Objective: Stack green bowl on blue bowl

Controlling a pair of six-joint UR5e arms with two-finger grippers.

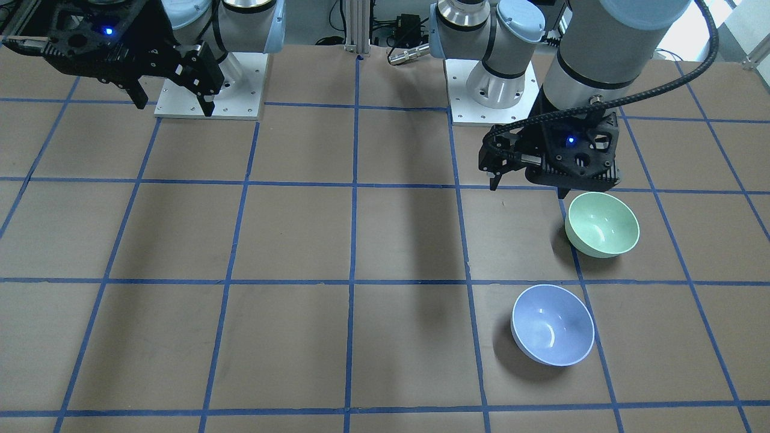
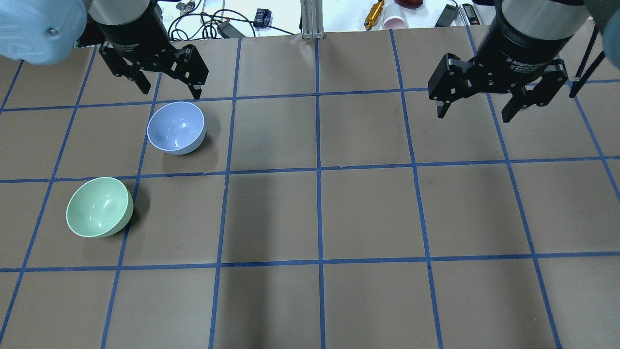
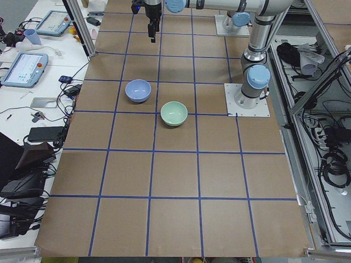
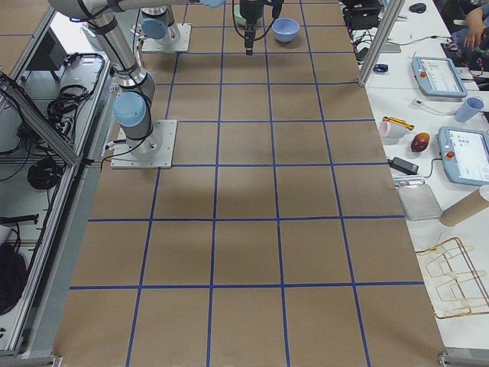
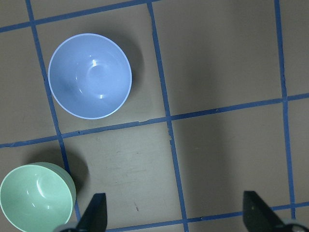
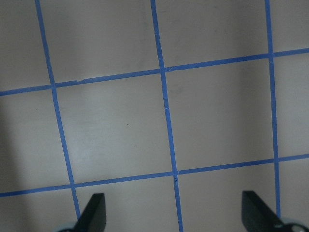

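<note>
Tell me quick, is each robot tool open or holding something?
Left tool: open, holding nothing.
Right tool: open, holding nothing.

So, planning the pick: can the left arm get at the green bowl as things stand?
Probably yes: the left gripper hangs open close by, and the green bowl sits upright, uncovered, apart from the blue bowl.

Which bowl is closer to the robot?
The green bowl. The blue bowl has the same shape and size but sits farther out, apart from the green one.
</note>
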